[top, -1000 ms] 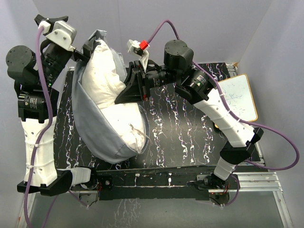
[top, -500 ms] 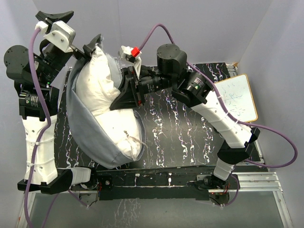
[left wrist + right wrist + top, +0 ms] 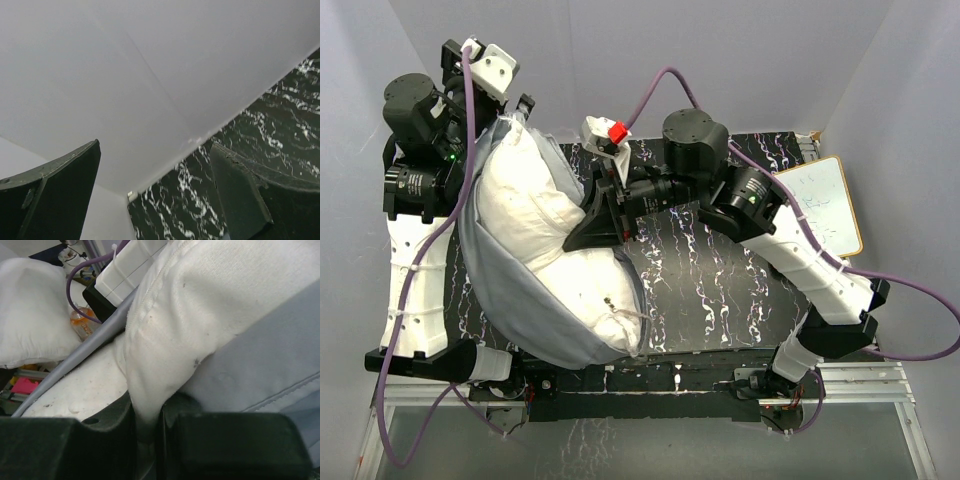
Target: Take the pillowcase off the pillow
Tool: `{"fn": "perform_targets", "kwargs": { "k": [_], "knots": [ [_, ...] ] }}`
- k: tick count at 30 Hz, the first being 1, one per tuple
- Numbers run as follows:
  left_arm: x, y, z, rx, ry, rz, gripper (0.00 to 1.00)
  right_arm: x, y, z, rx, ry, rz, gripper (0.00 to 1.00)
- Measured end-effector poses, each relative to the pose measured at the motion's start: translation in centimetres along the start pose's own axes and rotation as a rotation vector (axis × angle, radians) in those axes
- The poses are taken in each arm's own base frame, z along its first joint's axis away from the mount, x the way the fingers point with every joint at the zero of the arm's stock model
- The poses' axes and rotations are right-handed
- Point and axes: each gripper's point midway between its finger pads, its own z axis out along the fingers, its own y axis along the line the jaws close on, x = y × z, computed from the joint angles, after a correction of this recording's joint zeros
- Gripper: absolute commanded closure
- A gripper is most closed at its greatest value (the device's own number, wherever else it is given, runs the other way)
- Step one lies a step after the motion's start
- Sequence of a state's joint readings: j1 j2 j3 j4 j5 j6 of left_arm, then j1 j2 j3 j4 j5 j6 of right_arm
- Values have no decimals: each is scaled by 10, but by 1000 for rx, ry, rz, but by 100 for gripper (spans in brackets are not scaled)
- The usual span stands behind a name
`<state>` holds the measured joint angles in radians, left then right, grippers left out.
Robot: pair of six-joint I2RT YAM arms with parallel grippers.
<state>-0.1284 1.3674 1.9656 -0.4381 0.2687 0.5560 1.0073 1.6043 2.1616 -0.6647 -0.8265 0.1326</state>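
Note:
The off-white pillow point(image 3: 535, 225) stands tilted on the left of the table, its lower and left side still wrapped in the grey pillowcase point(image 3: 490, 290). My right gripper point(image 3: 588, 232) is shut on a fold of the pillow's white cloth point(image 3: 150, 365). The grey pillowcase point(image 3: 270, 365) lies to the right of that fold in the right wrist view. My left gripper point(image 3: 520, 104) hangs at the pillow's top far end. In the left wrist view its fingers point(image 3: 240, 200) stand wide apart with only wall and table between them.
A small whiteboard point(image 3: 825, 205) lies at the table's right edge. The black marbled table point(image 3: 710, 280) stretches right of the pillow. Grey walls close in on the back and both sides. The pillow's lower corner point(image 3: 620, 330) reaches the table's front edge.
My left gripper has stayed open, and the left arm has swung to the right. The pillow and case have sagged toward the front edge. The right grip holds.

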Motion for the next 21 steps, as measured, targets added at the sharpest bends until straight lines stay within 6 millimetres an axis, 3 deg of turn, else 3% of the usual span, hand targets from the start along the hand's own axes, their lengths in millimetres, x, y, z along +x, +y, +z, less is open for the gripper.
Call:
{"fn": "perform_targets", "kwargs": {
  "k": [4, 7, 9, 13, 17, 21],
  "knots": [
    [23, 1, -5, -25, 106, 2, 14, -4, -3, -8, 50, -9, -14, 92],
    [27, 11, -12, -78, 141, 18, 4, -5, -13, -20, 105, -17, -16, 92],
    [25, 19, -18, -115, 150, 31, 3, -8, -24, -31, 151, -30, -15, 92],
    [1, 35, -34, -163, 117, 74, 3, -23, -61, -67, 272, -81, 0, 92],
    [-31, 41, -63, -171, 55, 134, 3, -50, -108, -110, 373, -157, 38, 92],
    [-55, 47, -93, -211, 3, 180, 3, -75, -142, -133, 403, -238, 48, 92]
  ]
}}
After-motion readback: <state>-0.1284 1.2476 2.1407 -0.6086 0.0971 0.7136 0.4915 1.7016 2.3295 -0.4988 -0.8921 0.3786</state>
